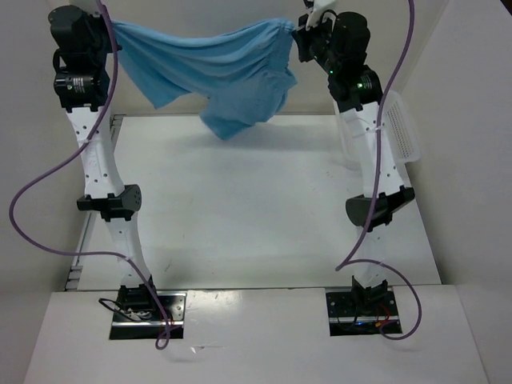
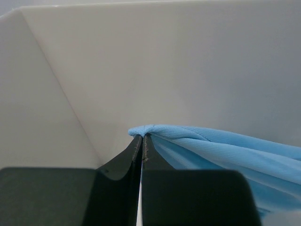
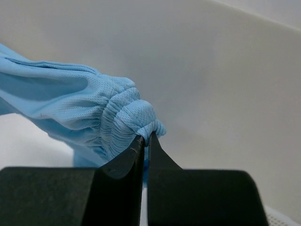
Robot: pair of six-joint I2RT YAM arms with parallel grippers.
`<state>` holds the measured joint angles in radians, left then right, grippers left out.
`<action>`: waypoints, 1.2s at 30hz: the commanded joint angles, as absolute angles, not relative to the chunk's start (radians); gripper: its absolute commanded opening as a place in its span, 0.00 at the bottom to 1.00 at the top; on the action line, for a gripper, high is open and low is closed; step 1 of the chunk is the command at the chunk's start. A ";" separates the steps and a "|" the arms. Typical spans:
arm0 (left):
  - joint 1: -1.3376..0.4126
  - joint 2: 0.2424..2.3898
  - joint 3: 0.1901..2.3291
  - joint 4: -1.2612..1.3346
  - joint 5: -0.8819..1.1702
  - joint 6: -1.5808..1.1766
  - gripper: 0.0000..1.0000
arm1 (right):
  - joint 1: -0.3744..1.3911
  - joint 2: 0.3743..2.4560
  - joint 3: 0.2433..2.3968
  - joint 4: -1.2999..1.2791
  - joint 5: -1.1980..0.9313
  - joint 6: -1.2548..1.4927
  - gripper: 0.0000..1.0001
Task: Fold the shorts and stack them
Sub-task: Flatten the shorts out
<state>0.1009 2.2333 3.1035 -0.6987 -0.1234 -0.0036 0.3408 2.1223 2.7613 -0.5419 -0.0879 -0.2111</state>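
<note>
Item: sky-blue shorts (image 1: 216, 72), slung across upper frame above the tabletop (image 1: 240, 216), left gripper (image 2: 142, 137) clamped on a fabric edge, right gripper (image 3: 146, 138) clamped on the gathered waistband; step, likely: spreading; next: lowering flat for folding.

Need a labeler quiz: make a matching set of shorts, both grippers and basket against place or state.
Things:
1 shorts
2 left gripper
3 right gripper
4 basket

Place or state:
a shut on gathered fabric
b by the far right corner of the table
c hanging in mid-air
d shut on smooth fabric

Pairs: 1-c, 2-d, 3-a, 4-b
</note>
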 commanded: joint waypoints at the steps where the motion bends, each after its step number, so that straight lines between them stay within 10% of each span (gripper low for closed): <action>1: 0.114 2.169 3.137 -0.848 0.009 0.000 0.00 | 0.348 2.007 2.587 -0.587 -0.173 -0.305 0.00; 9: 0.136 2.212 3.120 -1.305 0.250 0.000 0.00 | 0.348 1.757 1.906 -0.678 -0.288 -0.601 0.00; 13: 0.167 2.014 2.684 -1.267 0.320 0.000 0.00 | 0.368 1.606 1.485 -0.641 -0.242 -0.727 0.00; 18: 0.101 1.518 1.509 -0.726 0.275 0.000 0.00 | 0.388 1.488 1.243 -0.641 -0.196 -0.830 0.00; 31: -0.028 1.106 0.931 -0.862 0.204 0.000 0.00 | 0.581 1.260 0.910 -0.673 -0.175 -0.973 0.00; 34: -0.037 1.062 0.879 -0.920 0.181 0.000 0.11 | 0.591 1.243 0.861 -0.705 -0.140 -1.024 0.03; 35: -0.052 1.049 0.879 -0.933 0.170 0.000 0.44 | 0.591 1.227 0.850 -0.716 -0.102 -1.044 0.06; 36: -0.067 1.025 0.864 -0.960 0.170 0.000 0.48 | 0.591 1.215 0.827 -0.741 -0.075 -1.093 0.11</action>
<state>-0.0444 1.0855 0.8799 -0.9001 0.2031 0.0002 0.5865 1.2701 0.8608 -0.6819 -0.1467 -0.9894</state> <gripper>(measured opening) 0.408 0.094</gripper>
